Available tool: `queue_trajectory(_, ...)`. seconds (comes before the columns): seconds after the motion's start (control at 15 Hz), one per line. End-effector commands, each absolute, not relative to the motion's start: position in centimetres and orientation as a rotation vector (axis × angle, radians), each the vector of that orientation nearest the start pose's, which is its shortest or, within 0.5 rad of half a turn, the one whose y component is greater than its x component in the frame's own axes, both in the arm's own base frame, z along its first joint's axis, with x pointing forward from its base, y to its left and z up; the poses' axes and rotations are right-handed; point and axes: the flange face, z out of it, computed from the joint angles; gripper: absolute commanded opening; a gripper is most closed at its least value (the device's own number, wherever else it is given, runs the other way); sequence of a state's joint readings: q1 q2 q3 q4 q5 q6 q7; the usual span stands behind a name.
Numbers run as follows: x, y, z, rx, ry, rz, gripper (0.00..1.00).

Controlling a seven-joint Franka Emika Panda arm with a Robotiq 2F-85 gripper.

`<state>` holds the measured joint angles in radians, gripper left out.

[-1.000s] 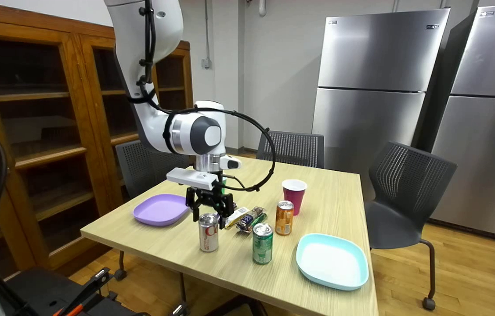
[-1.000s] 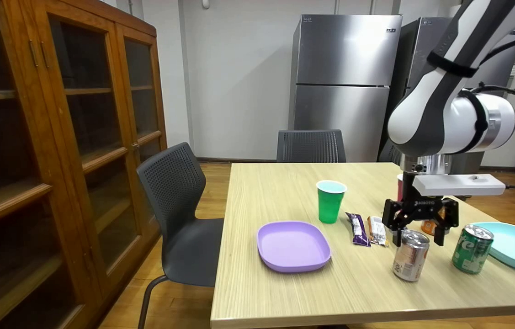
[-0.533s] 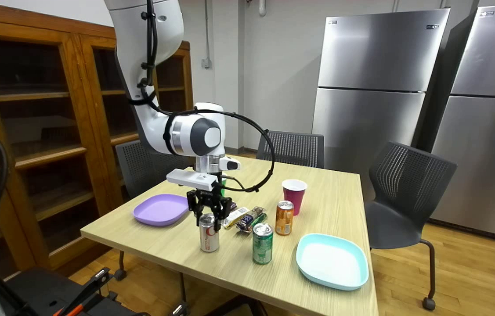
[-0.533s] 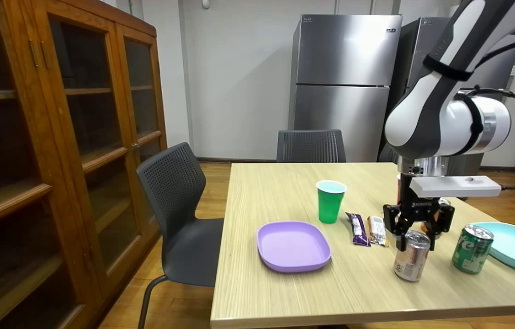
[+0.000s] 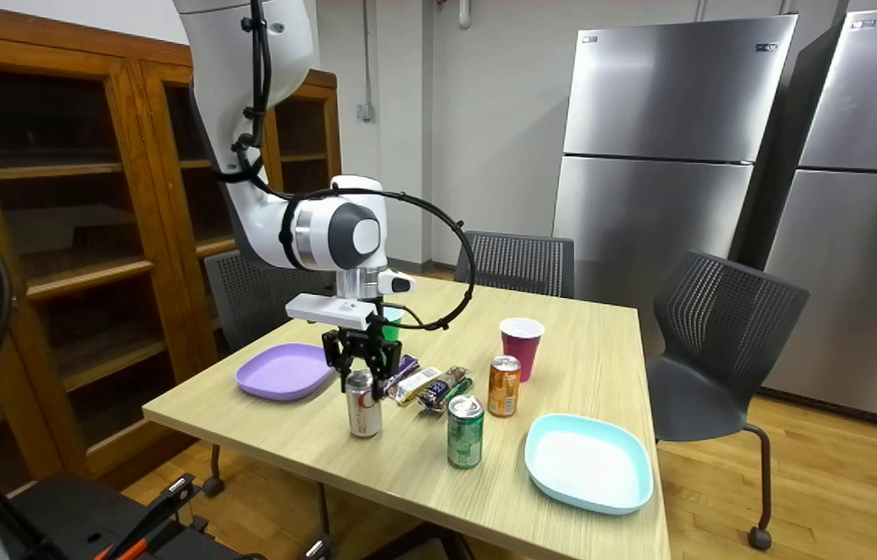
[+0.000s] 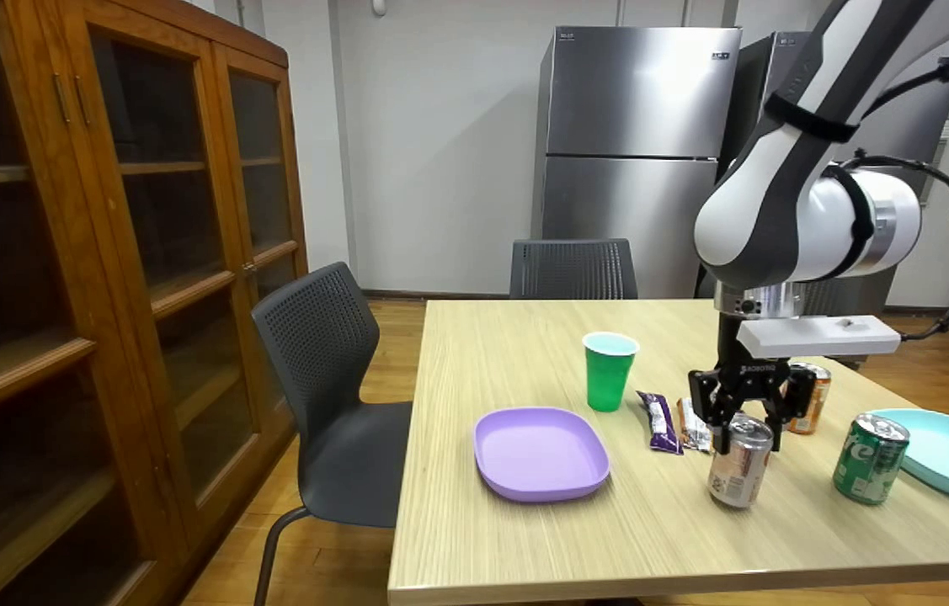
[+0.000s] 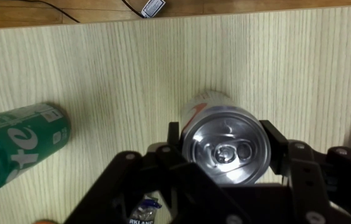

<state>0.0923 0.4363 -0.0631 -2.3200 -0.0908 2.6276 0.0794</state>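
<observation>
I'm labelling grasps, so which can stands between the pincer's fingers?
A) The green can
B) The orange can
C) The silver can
C: in the wrist view, the pincer straddles the silver can, while the green can stands apart.

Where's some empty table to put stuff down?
Left of the green cup, behind the purple plate, in an exterior view; or between the red cup and blue plate. Crowded: around the gripper, silver can and snack bars.
</observation>
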Motion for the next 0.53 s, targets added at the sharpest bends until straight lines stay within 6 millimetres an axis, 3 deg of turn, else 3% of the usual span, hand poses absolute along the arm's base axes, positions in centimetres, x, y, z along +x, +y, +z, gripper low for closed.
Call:
queue_trajectory(0.0,50.7,3.9,16.9,-3.243,-0.087,0.118,0.39)
queue_trajectory(0.47,51.9,10.7,18.9,-3.281,-0.181,0.007,0.39)
